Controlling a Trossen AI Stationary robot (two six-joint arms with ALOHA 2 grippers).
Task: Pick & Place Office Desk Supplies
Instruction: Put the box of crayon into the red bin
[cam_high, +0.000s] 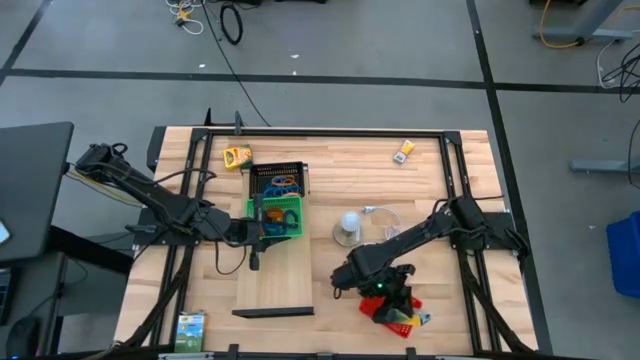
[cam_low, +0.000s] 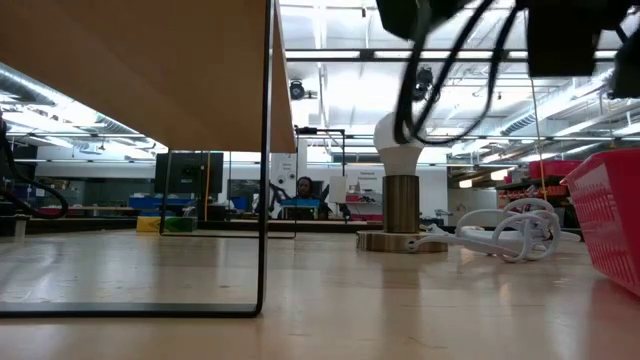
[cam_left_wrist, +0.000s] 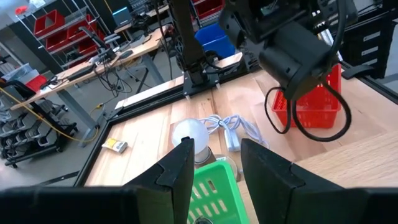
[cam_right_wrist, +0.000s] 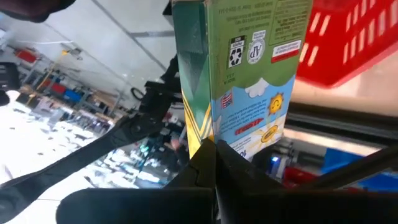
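High view shows the right gripper (cam_high: 388, 296) low over the red mesh tray (cam_high: 395, 316) at the near right part of the table (cam_high: 450, 170), with the white lamp-like stand (cam_high: 348, 228) and its pale cable (cam_high: 383, 213) a little beyond it. Right wrist view shows that gripper's two dark fingers (cam_right_wrist: 208, 163) pinching the lower edge of a green card box (cam_right_wrist: 239, 68) printed with a sun and clouds; the box stands up from the fingertips, and the red tray's wall (cam_right_wrist: 357, 37) lies just beside and beyond it. Across the table, the left gripper (cam_high: 262, 225) hovers over the green mesh tray (cam_high: 290, 212), and in the left wrist view its fingers (cam_left_wrist: 180, 171) are spread apart with nothing between them, the green tray's rim (cam_left_wrist: 214, 186) directly under them. Just past that gripper sits the black mesh tray (cam_high: 262, 177) with blue and orange loop clips (cam_high: 285, 184) inside. Farther off, a yellow card box (cam_high: 237, 156) lies beyond the black tray, another small yellow box (cam_high: 403, 151) rests well apart toward the far right, and a second green box (cam_high: 190, 327) lies at the near left edge.
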